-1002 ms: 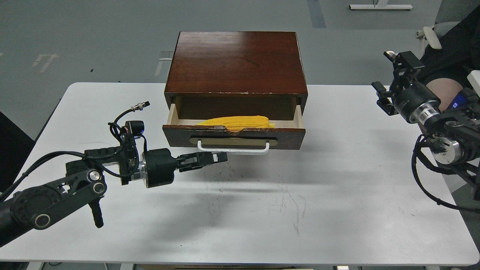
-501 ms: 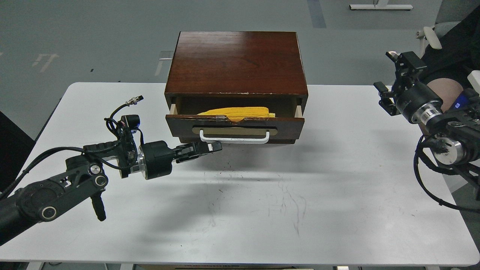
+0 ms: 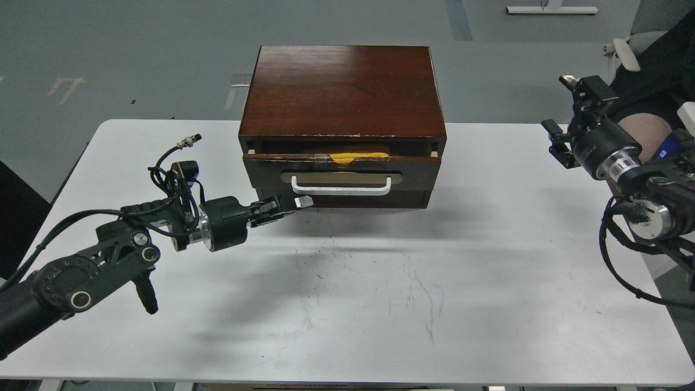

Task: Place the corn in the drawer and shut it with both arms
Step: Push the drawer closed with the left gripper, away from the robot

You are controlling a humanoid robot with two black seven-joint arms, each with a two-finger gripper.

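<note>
Dark reddish-brown, the wooden box (image 3: 342, 92) sits at the middle of the white table's (image 3: 488, 282) far edge, its drawer (image 3: 342, 176) nearly shut — only a sliver of the yellow corn (image 3: 358, 157) shows in the gap above the front. The left gripper (image 3: 296, 203), fingers together, lies just below the left end of the white handle (image 3: 341, 188), at the drawer front. The right gripper (image 3: 567, 117) hangs above the far right corner — fingers spread, holding nothing.
</note>
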